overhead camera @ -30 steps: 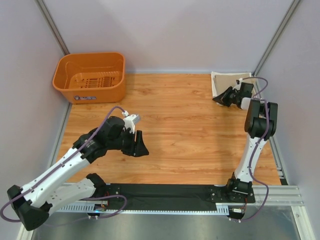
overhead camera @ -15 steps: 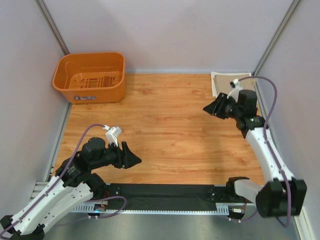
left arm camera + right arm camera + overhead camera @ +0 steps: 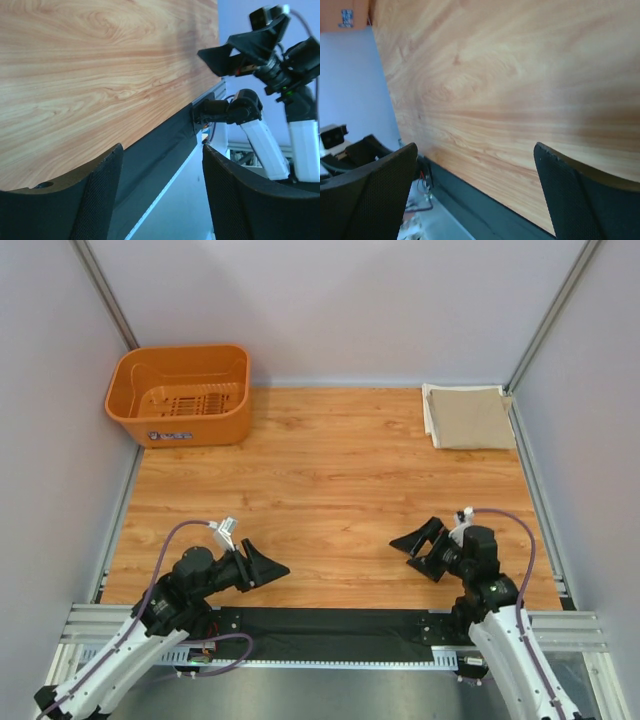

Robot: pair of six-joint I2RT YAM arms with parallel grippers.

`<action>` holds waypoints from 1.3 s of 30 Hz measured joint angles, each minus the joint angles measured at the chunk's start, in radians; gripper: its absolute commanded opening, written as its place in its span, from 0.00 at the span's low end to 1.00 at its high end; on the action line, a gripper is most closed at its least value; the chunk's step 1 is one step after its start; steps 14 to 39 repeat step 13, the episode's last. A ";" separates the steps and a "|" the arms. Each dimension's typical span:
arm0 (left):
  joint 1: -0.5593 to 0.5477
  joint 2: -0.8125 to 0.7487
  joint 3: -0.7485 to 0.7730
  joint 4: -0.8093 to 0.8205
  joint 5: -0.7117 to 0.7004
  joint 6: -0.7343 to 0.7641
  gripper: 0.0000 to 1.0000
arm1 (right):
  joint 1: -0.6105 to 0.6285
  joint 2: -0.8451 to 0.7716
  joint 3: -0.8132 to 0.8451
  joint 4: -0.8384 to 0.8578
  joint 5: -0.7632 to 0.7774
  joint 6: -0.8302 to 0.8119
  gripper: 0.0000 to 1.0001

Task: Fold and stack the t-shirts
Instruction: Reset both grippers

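1. Tan-khaki folded short-sleeved fabric t-shirt (image 3: 472,418) lies squared on a cream-white folded fabric t-shirt (image 3: 427,408), of which only the left and far edges show. The pair sits in the far right corner of the wood-grain tabletop (image 3: 340,480), well apart from both arms.
2. My left claw (image 3: 268,568) hangs low near the tabletop's near edge, jaws wide, nothing between them. Its wrist view shows bare wood, the black base rail (image 3: 330,625) and my right arm.
3. My right claw (image 3: 408,555) likewise gapes wide and empty, close to its own base, facing the left one.
4. I judge the folding and stacking done, so the step in hand is parking the arms. To do that well, I would keep both claws off the wood, clear of each other and away from the stack, so no finger snags a hem.
5. I would first check the stack from overhead. Its edges look aligned, though the lower shirt is mostly hidden.
6. Orange slatted plastic basket (image 3: 180,425) stands far left and needs no touch.
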 measured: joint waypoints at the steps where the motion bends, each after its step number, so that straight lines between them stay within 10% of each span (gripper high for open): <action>1: 0.000 -0.003 -0.026 0.016 0.006 -0.022 0.72 | 0.000 -0.029 -0.076 0.059 -0.034 0.041 1.00; 10: 0.000 -0.003 -0.129 0.348 0.105 -0.174 0.77 | 0.011 -0.398 -0.192 0.229 -0.154 0.208 1.00; 39: 0.000 -0.004 -0.138 0.378 0.125 -0.185 0.77 | 0.012 -0.402 -0.192 0.227 -0.166 0.188 1.00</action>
